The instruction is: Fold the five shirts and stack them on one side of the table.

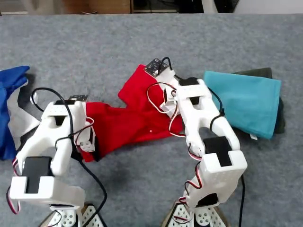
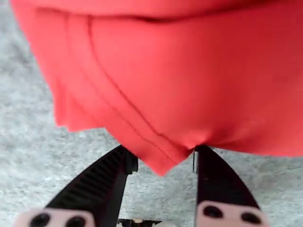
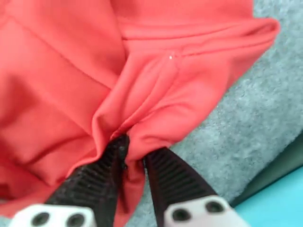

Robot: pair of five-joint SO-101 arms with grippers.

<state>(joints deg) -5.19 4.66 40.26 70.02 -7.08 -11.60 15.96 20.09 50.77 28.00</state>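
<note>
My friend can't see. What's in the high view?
A crumpled red shirt lies on a grey table, with the white left arm and right arm at its ends. A folded teal shirt sits on a dark shirt nearby.

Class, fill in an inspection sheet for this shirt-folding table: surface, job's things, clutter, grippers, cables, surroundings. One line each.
Surface: grey, carpet-like table.
Job's things: red shirt lies unfolded in the middle; folded teal shirt lies on a folded dark shirt at one side; blue shirt and white shirt are bunched at the opposite edge.
Clutter: nothing seen.
Grippers: left gripper has its jaws apart at the red shirt's hem; right gripper pinches a fold of it.
Cables: black cable loops down one arm; red and white wires run along the other.
Surroundings: wooden furniture stands beyond the table's far edge.
</note>
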